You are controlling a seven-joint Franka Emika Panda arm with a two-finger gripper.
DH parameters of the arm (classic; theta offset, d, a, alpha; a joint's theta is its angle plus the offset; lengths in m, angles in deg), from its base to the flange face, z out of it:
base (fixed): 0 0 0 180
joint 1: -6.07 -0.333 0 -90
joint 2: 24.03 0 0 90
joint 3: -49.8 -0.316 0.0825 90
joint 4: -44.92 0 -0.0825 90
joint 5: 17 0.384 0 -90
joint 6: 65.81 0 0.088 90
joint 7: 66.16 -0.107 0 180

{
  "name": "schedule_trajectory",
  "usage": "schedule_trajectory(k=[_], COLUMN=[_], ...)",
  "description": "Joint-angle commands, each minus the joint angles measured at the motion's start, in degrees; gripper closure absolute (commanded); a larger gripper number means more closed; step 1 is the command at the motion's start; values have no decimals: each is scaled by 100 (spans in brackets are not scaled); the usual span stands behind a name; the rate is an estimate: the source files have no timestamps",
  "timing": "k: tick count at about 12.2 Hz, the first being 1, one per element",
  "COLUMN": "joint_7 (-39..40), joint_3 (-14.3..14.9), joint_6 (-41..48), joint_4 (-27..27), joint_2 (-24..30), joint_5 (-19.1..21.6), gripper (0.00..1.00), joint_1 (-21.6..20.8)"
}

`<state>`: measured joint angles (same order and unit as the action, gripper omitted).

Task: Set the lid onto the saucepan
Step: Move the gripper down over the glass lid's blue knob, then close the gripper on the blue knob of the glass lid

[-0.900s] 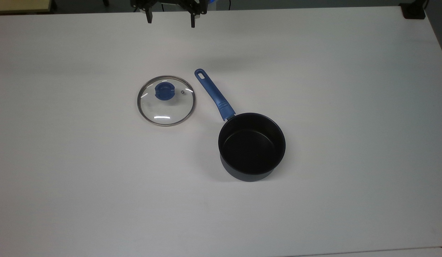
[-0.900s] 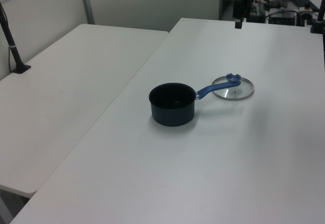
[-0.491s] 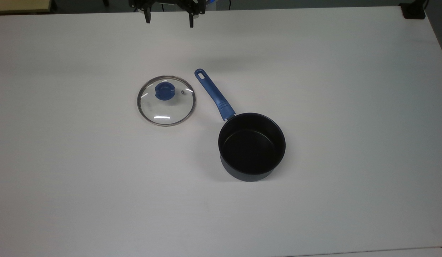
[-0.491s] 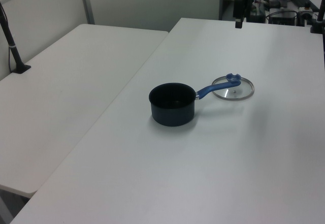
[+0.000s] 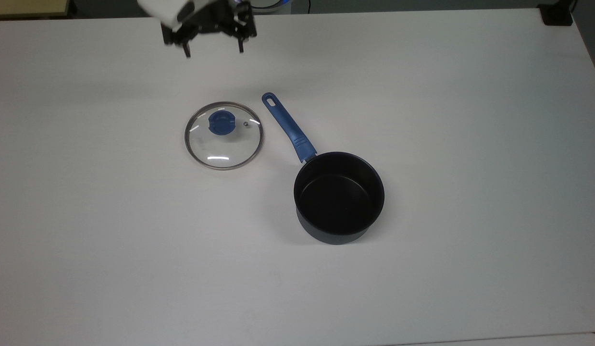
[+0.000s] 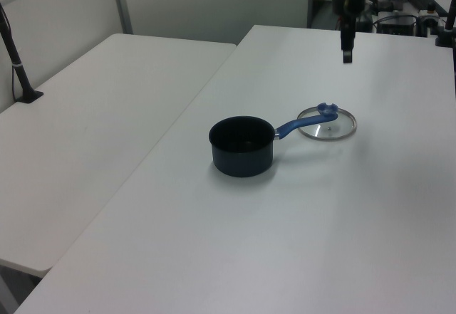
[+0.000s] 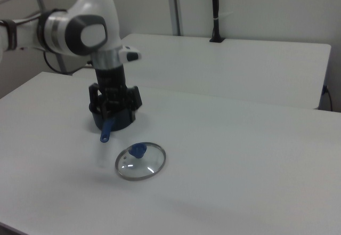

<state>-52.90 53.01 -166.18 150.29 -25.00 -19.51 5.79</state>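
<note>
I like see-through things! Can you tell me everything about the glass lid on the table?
The round clear glass lid with a thin metal rim lies flat on the white table, knob side up. A blue round knob sits in its middle, with a small steam vent beside it. You can see the table through the glass, and light glints on it. It rests apart from the dark saucepan with a long blue handle, on the top view's left of that handle. Nothing but the table touches it.

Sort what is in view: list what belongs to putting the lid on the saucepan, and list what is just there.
Belongs to the job:
- the lid, flat on the table
- the saucepan, open, beside the lid
- the gripper, open, above the table

Just there:
- the white table
- the second table alongside
</note>
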Motion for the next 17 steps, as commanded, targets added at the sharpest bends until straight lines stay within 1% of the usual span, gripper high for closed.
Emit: schedule_trajectory(k=[1, 2, 5, 7, 8, 10, 12, 13, 14, 15, 17], joint_7=[379, 371, 152, 142, 142, 133, 133, 133, 125, 116, -181], joint_3=[14, 14, 14, 5, -4, -4, -4, -4, -4, 5, -4], joint_6=[-981, -1262, -1905, -2187, -2310, -2381, -2408, -2390, -2338, -2251, -1873], joint_4=[782, 879, 871, 863, 863, 854, 836, 741, 627, 451, -285], joint_2=[-261, -428, -947, -1167, -1238, -1308, -1309, -1300, -1256, -1204, -1290], joint_5=[-83, -83, -74, -65, -65, -57, -13, 5, 5, 5, -4], gripper=[0, 0, 0, 1, 7, 27, 53, 59, 62, 62, 62], joint_1=[63, 72, 81, 55, 37, 37, 55, 63, 81, 90, 81])
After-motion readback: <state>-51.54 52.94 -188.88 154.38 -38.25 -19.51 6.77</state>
